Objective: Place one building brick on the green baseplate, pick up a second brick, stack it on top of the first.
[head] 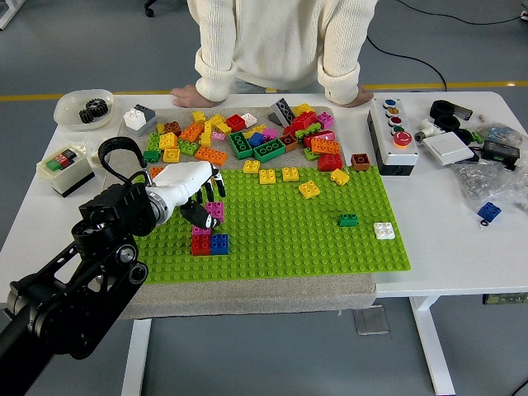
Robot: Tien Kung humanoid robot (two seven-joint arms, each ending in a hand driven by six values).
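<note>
My left hand (206, 205), white with black fingertips, hangs over the left part of the green baseplate (289, 227), fingers curled around a magenta brick (214, 210). Just below it on the plate stands a small cluster: a magenta brick (201, 233) behind a red brick (200, 245) beside a blue brick (219, 242). The held brick sits slightly up and right of that cluster, whether touching it I cannot tell. A pile of loose bricks (247, 136) lies along the plate's far edge. My right arm is out of view.
A person in a cream sweater stands at the far side, both hands (191, 92) resting on the table edge. Single bricks on the plate: green (348, 219), white (384, 230), yellow (309, 190). A button box (394, 136) at right, switch box (59, 163) and gear bowl (85, 107) at left.
</note>
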